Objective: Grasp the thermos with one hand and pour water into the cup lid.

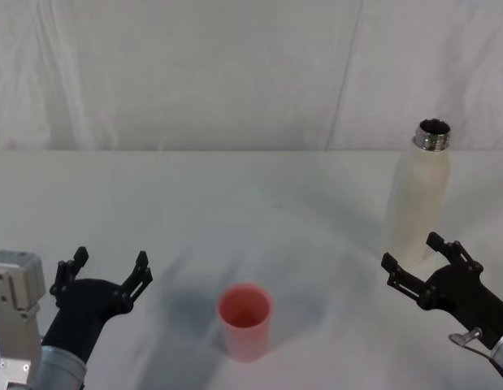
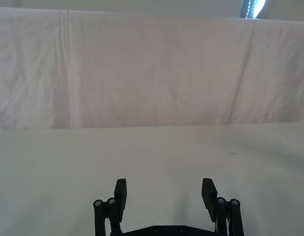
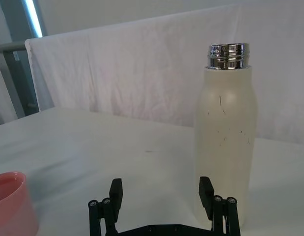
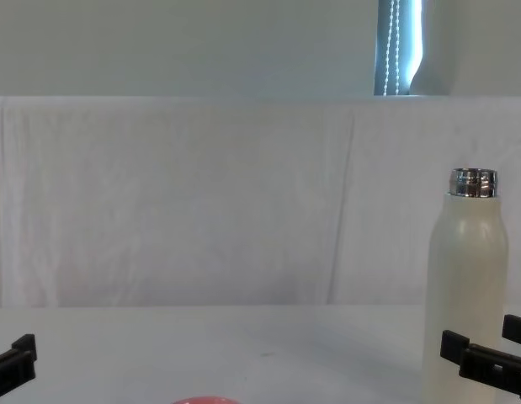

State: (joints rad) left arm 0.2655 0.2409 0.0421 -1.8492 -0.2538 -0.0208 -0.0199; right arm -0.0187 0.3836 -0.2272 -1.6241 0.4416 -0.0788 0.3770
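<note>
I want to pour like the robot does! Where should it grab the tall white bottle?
Probably around the straight cream body of the thermos, about the middle, below its rounded shoulders. It stands upright and uncapped, so a level sideways grip suits. The open right gripper is already in front of it, on the robot's side; the cup lid waits left.

A staged test setup — likely a lab: a white cloth [image 1: 194, 73] hangs as a backdrop behind a white-covered desk [image 1: 235, 211] — plain wall [image 4: 184, 46] above it.
</note>
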